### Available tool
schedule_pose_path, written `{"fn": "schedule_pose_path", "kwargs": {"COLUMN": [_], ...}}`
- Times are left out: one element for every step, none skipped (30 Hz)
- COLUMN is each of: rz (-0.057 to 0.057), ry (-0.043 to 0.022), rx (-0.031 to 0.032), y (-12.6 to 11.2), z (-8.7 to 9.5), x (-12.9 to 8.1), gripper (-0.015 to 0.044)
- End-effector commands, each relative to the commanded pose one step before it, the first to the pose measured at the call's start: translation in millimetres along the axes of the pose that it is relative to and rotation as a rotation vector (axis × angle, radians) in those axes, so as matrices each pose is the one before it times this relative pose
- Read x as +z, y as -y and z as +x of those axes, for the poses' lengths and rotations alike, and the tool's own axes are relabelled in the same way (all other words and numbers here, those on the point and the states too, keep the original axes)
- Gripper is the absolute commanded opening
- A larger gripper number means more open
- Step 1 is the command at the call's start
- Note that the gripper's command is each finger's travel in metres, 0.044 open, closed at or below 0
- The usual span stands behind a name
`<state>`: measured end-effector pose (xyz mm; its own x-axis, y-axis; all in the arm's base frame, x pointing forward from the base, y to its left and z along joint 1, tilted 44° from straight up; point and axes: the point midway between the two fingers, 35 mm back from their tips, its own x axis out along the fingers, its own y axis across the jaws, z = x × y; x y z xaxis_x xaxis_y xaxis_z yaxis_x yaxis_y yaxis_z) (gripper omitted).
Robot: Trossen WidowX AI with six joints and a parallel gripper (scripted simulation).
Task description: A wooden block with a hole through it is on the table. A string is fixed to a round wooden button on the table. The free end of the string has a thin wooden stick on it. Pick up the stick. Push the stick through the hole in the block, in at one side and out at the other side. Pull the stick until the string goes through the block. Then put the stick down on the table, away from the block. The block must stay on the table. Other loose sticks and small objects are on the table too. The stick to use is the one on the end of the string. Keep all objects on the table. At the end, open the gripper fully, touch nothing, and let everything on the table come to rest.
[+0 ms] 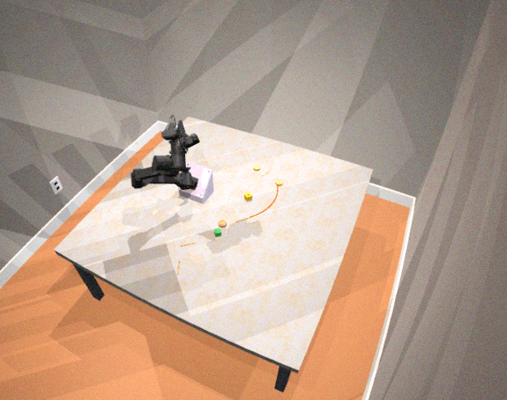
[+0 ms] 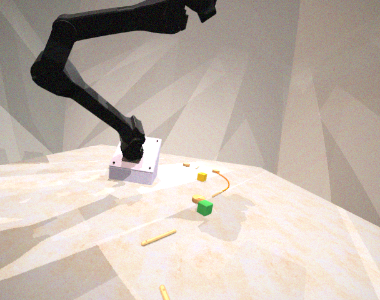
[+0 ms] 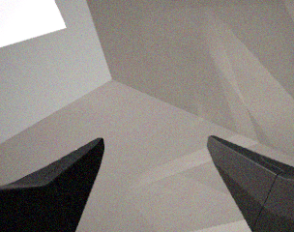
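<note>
High above the surface (image 1: 288, 275), the tool (image 1: 174, 124) hangs spread and holding nothing, well apart from the stick (image 2: 217, 194) lying near the green cube (image 2: 204, 207).

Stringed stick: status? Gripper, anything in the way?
Gripper open, empty, raised high. Stringed stick flat on table, untouched. Green cube and loose button close beside it.

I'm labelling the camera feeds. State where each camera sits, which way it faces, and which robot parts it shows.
Top: high above one table corner, looking steeply down; whole arm visible.
Exterior: low over the table, facing the base and wall; arm shows, hand out of frame.
Wrist: on the hand, aimed at walls and ceiling; only its two wide-apart fingers show, holding nothing.
Shared: top and exterior both show the green cube, yellow cube and orange string.
</note>
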<state>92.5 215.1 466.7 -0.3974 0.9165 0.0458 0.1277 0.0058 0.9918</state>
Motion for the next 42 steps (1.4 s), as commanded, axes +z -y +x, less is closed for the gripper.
{"fn": "schedule_pose_path", "kwargs": {"rz": [0.0000, 0.0000, -0.0014, -0.0043, -0.0072, -0.0102, -0.0129, -0.0137, -0.0142, -0.0148, -0.0155, -0.0164, -0.0124, -0.0117, -0.0118, -0.0124, -0.0130, -0.0136, -0.0143, -0.0156, -0.0193, -0.0224, -0.0272, -0.0281, -0.0288, -0.0294, -0.0300, -0.0303, -0.0308, -0.0316, -0.0322, -0.0330, -0.0263, -0.0272, -0.0287, -0.0302, -0.0317, -0.0335, -0.0361, -0.0391, -0.0426, -0.0446], "ry": [0.00000, 0.00000, 0.00344, 0.01057, 0.01841, 0.02732, 0.03628, 0.03951, 0.04134, 0.04271, 0.04362, 0.04406, 0.04578, 0.04004, 0.03724, 0.03629, 0.03488, 0.03339, 0.03187, 0.03014, 0.02760, 0.02516, 0.02161, 0.01918, 0.01652, 0.01379, 0.01108, 0.00831, 0.00568, 0.00312, 0.00057, -0.00194, -0.00434, -0.00651, -0.00887, -0.01138, -0.01398, -0.01658, -0.01942, -0.02234, -0.02544, -0.02834], "rx": [0.00000, 0.00000, 0.00299, 0.00868, 0.01348, 0.01672, 0.01713, 0.01314, 0.00842, 0.00355, -0.00142, -0.00646, -0.01076, -0.01328, -0.01574, -0.01869, -0.02133, -0.02383, -0.02624, -0.02865, -0.03121, -0.03380, -0.03601, -0.03794, -0.03933, -0.04041, -0.04130, -0.04155, -0.04189, -0.04238, -0.04249, -0.04267, -0.04127, -0.04151, -0.04233, -0.04307, -0.04354, -0.04365, -0.04399, -0.04410, -0.04415, -0.04329], "y": [0.00, 0.00, 0.01, 0.10, 0.41, 1.11, 2.28, 3.42, 4.52, 5.63, 6.73, 7.81, 8.40, 8.18, 8.35, 8.89, 9.31, 9.69, 10.07, 10.46, 10.91, 11.38, 11.73, 11.97, 12.05, 12.05, 12.01, 11.79, 11.61, 11.48, 11.26, 11.06, 11.15, 11.02, 11.04, 11.02, 10.93, 10.70, 10.47, 10.13, 9.72, 9.23], "z": [0.00, 0.00, 0.10, 0.29, 0.51, 0.79, 1.14, 1.40, 1.65, 1.91, 2.17, 2.44, 2.13, 2.13, 2.22, 2.39, 2.54, 2.69, 2.84, 3.03, 3.40, 3.73, 4.17, 4.31, 4.42, 4.51, 4.60, 4.63, 4.68, 4.77, 4.83, 4.90, 4.39, 4.51, 4.69, 4.88, 5.07, 5.24, 5.47, 5.70, 5.96, 6.09], "x": [0.00, 0.00, 1.61, 4.86, 8.15, 11.50, 14.40, 14.81, 14.72, 14.53, 14.24, 13.84, 13.90, 11.84, 10.77, 10.28, 9.68, 9.08, 8.50, 7.91, 7.22, 6.53, 5.62, 4.83, 4.00, 3.18, 2.39, 1.61, 0.88, 0.19, -0.48, -1.13, -1.63, -2.17, -2.75, -3.35, -3.96, -4.55, -5.17, -5.78, -6.40, -6.94], "gripper": [0.0426, 0.0440, 0.0440, 0.0440, 0.0440, 0.0440, 0.0440, 0.0440, 0.0440, 0.0440, 0.0440, 0.0440, 0.0440, 0.0440, 0.0440, 0.0440, 0.0440, 0.0440, 0.0440, 0.0440, 0.0440, 0.0440, 0.0440, 0.0440, 0.0440, 0.0440, 0.0440, 0.0440, 0.0440, 0.0440, 0.0440, 0.0440, 0.0440, 0.0440, 0.0440, 0.0440, 0.0440, 0.0440, 0.0440, 0.0440, 0.0440, 0.0440]}}
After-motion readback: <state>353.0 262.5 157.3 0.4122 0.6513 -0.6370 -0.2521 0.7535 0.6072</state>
